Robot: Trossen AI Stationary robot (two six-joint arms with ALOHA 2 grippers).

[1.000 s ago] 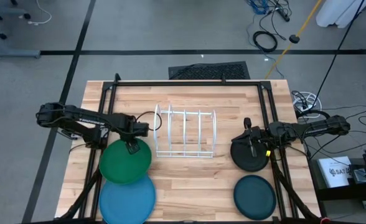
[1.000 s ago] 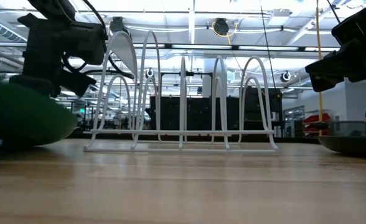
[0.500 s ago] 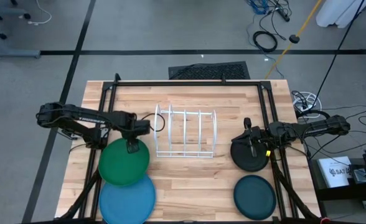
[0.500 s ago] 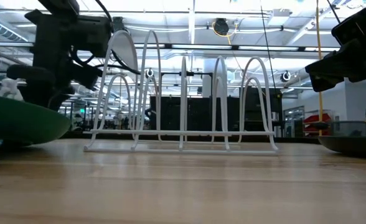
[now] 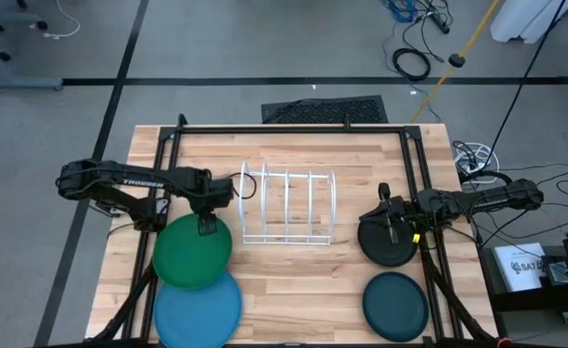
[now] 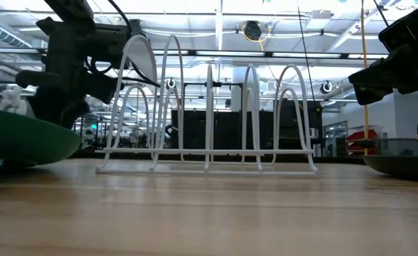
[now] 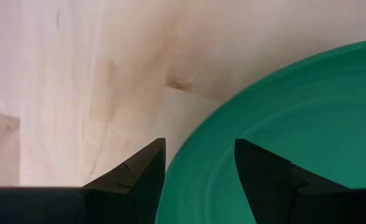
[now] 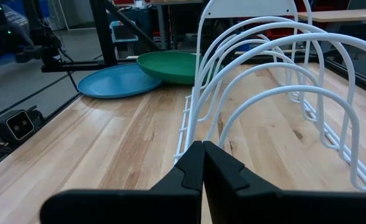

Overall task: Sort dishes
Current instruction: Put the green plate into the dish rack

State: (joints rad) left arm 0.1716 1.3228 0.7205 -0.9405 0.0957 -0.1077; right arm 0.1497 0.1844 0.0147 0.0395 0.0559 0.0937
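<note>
The large green plate (image 5: 192, 253) lies at the table's left, its near edge resting on the far edge of the large light blue plate (image 5: 197, 307). My left gripper (image 5: 207, 224) is open at the green plate's far rim (image 7: 189, 149), one finger over the plate's inside and one over the wood outside it. My right gripper (image 5: 385, 217) is shut and empty, hanging above the smaller black plate (image 5: 388, 242) at the right. The dark teal plate (image 5: 395, 305) lies flat near the table's right front. My left gripper comes at the green plate's far rim (image 7: 198, 134) from above, with its open fingers (image 7: 264, 180) on either side of the rim. I cannot tell whether they touch the plate. The plate lies on the table and on the blue plate.
The white wire rack (image 5: 287, 208) stands at the table's middle between the two arms and holds no plate. It also shows in the low view (image 6: 209, 114) and the right wrist view (image 8: 264, 93). Bare wood lies in front of the rack.
The green plate has come down from a raised, tilted position and now rests lower on the table and on the blue plate. My left gripper has risen slightly and shifted a little toward the rack.
</note>
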